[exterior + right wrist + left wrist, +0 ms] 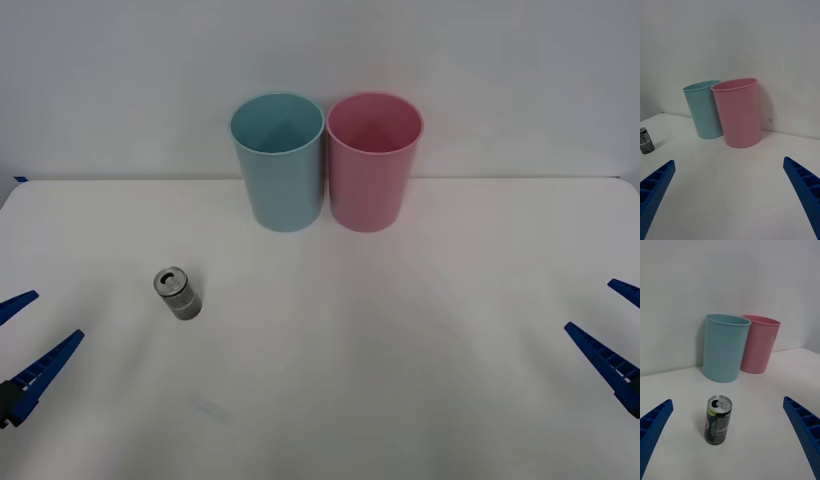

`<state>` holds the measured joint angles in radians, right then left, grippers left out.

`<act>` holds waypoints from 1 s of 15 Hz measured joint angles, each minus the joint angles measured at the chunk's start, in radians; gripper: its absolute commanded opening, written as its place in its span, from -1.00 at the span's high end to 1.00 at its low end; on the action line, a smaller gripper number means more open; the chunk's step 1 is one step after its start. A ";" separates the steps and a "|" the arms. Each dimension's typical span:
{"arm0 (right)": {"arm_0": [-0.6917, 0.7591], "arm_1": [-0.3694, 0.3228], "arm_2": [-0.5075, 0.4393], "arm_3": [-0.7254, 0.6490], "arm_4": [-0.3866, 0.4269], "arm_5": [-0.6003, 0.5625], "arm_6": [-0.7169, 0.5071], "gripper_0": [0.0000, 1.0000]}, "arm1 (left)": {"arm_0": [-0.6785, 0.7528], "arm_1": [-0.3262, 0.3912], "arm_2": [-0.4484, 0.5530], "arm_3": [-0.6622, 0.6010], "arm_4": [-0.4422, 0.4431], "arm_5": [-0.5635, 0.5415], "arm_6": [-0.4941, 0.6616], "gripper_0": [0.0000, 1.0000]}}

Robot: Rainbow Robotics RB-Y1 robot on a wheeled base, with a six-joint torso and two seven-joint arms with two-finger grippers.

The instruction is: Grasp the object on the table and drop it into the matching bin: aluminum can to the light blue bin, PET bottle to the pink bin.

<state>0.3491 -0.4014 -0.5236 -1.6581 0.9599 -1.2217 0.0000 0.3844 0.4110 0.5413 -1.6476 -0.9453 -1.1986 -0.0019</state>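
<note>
both grippers' jaws cut off by front-view edges, aluminum can [178,293] print illegible

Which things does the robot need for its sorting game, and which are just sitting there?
Needed:
aluminum can, standing on the table
light blue bin, where the can goes
left pincer, open, nearest the can

Just there:
pink bin, for bottles
right pincer, open, waiting

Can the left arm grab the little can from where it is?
Probably yes. The aluminum can stands upright on the table on the robot's left, with bare tabletop between it and the open left gripper. The light blue bin stands farther back, out of the way.
</note>
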 measured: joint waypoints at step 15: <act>0.000 0.000 0.000 0.000 0.000 0.000 0.000 -1.00 | 0.111 -0.004 -0.124 0.003 -0.024 0.243 -0.080 -1.00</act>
<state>0.3491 -0.4014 -0.5236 -1.6581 0.9599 -1.2217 0.0000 0.4958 0.4073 0.4170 -1.6450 -0.9697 -0.9558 -0.0815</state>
